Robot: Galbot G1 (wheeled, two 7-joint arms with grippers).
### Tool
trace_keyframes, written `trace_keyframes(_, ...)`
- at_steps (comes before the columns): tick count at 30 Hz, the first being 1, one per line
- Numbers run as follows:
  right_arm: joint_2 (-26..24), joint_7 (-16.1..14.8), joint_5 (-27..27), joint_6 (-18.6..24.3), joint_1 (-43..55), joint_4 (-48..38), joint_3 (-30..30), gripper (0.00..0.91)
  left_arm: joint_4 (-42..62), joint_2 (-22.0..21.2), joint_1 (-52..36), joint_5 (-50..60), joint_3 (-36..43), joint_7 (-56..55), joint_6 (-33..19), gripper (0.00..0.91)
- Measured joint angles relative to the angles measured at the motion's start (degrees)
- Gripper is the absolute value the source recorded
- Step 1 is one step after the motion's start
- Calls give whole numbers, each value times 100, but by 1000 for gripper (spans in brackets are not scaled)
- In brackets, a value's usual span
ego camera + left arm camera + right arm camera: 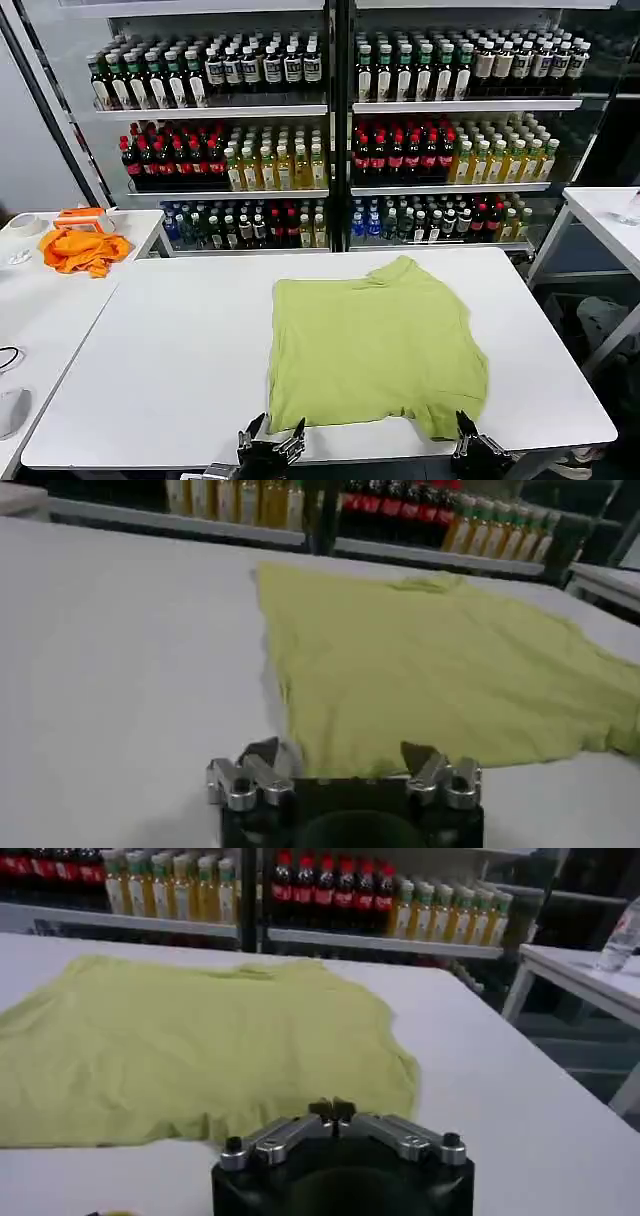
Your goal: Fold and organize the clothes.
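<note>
Yellow-green T-shirt (375, 345) lies flat; both grippers low at table's near edge

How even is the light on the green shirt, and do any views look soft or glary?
Head view: the T-shirt is lit flat and evenly, hardly any shadow on the table. Left wrist view: the shirt looks soft and the table washes out pale near the left gripper. Right wrist view: bottles behind are blurred; right gripper sharp.
</note>
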Motion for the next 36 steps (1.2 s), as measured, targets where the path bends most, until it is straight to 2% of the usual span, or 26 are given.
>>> trace_keyframes(22,105,-49,-50,58,18,31,8,0,204,70,-48,4,26,157,-67,20)
trace_keyframes(36,37,-75,42,101,32,131,47,0,-481,221,283,-360,-321,218,-11,20)
